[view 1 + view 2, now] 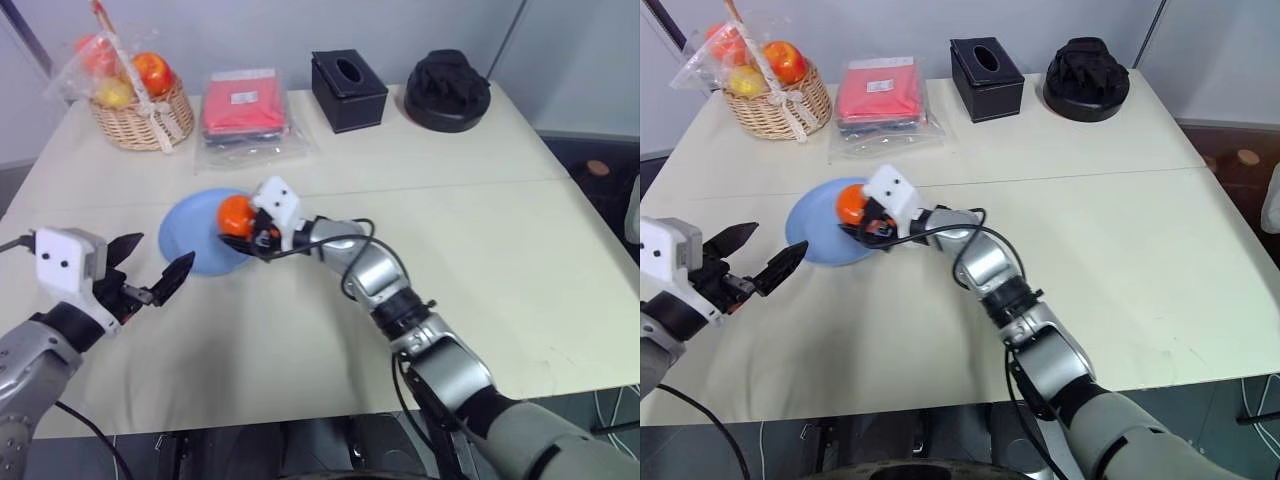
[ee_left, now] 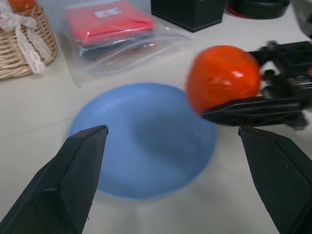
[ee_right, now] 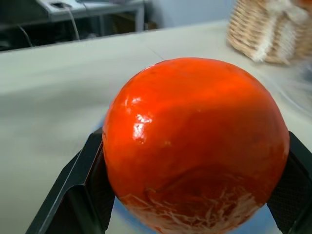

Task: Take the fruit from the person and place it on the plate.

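Note:
The bright orange fruit (image 1: 236,214) sits between the black fingers of my right gripper (image 1: 243,228), which is shut on it. It hangs over the right edge of the light blue plate (image 1: 193,235) on the table. The left wrist view shows the fruit (image 2: 223,78) just above the plate's rim (image 2: 146,141). In the right wrist view the fruit (image 3: 195,144) is pressed between both fingers. My left gripper (image 1: 147,270) stands open with nothing in it, at the near left of the plate. The person is out of view.
A wicker basket (image 1: 140,115) of wrapped fruits stands at the back left. Beside it lie a bag of red and dark cloth (image 1: 245,110), a black tissue box (image 1: 348,90) and a black round object (image 1: 447,90).

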`<state>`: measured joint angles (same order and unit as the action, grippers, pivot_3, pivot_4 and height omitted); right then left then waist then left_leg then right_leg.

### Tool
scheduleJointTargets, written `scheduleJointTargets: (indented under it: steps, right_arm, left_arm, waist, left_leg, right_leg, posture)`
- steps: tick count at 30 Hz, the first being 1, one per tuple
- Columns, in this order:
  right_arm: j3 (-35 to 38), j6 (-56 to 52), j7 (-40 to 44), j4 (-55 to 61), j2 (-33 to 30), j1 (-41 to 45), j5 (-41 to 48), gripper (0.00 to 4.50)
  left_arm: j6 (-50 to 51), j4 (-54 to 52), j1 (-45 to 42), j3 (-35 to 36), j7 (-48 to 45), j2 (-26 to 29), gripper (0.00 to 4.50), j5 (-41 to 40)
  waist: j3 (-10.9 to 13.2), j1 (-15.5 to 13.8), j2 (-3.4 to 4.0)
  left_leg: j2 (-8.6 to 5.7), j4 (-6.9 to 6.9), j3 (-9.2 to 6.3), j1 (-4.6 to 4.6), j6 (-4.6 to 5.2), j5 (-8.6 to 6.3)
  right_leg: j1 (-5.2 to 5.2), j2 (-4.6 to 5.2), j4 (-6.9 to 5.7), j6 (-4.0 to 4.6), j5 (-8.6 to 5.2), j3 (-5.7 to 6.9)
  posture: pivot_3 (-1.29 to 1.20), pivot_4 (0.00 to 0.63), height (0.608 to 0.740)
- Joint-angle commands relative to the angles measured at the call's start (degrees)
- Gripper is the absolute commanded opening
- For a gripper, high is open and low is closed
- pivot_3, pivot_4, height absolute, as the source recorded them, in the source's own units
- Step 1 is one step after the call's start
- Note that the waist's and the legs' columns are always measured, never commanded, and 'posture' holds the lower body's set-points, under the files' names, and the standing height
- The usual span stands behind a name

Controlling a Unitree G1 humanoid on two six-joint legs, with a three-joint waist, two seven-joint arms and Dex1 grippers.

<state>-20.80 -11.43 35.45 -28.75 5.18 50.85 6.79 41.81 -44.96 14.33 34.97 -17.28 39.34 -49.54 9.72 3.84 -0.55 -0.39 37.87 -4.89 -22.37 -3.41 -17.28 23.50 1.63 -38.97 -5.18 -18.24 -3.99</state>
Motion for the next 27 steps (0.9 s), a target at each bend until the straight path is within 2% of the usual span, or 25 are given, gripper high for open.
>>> scheduleJointTargets:
  steps: [1, 11, 21, 23, 24, 27]
  right_arm:
    - [1.4, 6.3, -0.3, -8.0, 4.0, 4.7, -1.3, 3.27]
    - [3.5, 19.4, -3.4, -30.7, 7.5, 11.9, -7.0, 3.27]
    - [5.6, 23.5, -5.5, -36.6, 7.8, 12.5, -10.4, 3.27]
    - [6.0, 23.5, -5.2, -36.4, 8.0, 12.3, -10.3, 4.29]
    - [6.1, 23.5, -5.1, -36.3, 8.1, 12.3, -10.4, 4.47]
    - [7.2, 23.0, -3.8, -35.1, 8.2, 12.0, -9.6, 4.47]
  left_arm:
    - [-1.0, -2.9, 1.5, 3.3, 0.5, -0.5, 4.5, -1.2]
    - [-1.2, -4.2, 4.4, 5.5, 1.3, -1.1, 4.5, -3.4]
    - [-1.4, -4.4, 5.2, 5.9, 1.5, -0.6, 4.5, -4.1]
    - [-1.3, -4.4, 4.9, 5.6, 1.6, -0.5, 4.5, -4.1]
    - [-1.3, -4.3, 4.8, 5.5, 1.6, -0.4, 4.5, -4.1]
    - [-1.3, -4.2, 4.5, 5.1, 1.5, -0.3, 4.5, -4.0]
  waist:
    - [0.0, 0.1, 0.0]
    - [0.0, 0.2, 0.0]
    - [0.0, 0.2, 0.0]
    - [0.0, 0.2, 0.0]
    - [0.0, 0.2, 0.0]
    - [0.0, 0.2, 0.0]
  left_leg:
    - [0.0, 0.0, 0.0, 0.0, 0.0, 0.0]
    - [-0.03, -0.01, -0.02, 0.0, -0.03, 0.01]
    - [-0.03, -0.02, -0.01, 0.0, -0.04, 0.02]
    - [-0.03, -0.02, -0.01, 0.0, -0.04, 0.02]
    - [-0.03, -0.02, -0.01, 0.0, -0.04, 0.02]
    - [-0.03, -0.02, -0.01, 0.0, -0.04, 0.02]
  right_leg:
    - [0.0, 0.0, 0.0, 0.0, 0.0, 0.0]
    - [-0.01, 0.02, 0.01, 0.01, 0.0, 0.02]
    - [0.0, 0.01, 0.01, 0.01, 0.0, 0.02]
    - [-0.01, 0.02, 0.01, 0.01, 0.0, 0.02]
    - [-0.01, 0.02, 0.01, 0.01, 0.0, 0.02]
    - [0.0, 0.01, 0.01, 0.01, 0.0, 0.02]
  posture:
    - [0.0, 0.15, 0.74]
    - [0.0, 0.15, 0.74]
    - [0.0, 0.15, 0.74]
    - [0.0, 0.15, 0.74]
    - [0.0, 0.15, 0.74]
    - [0.0, 0.15, 0.74]
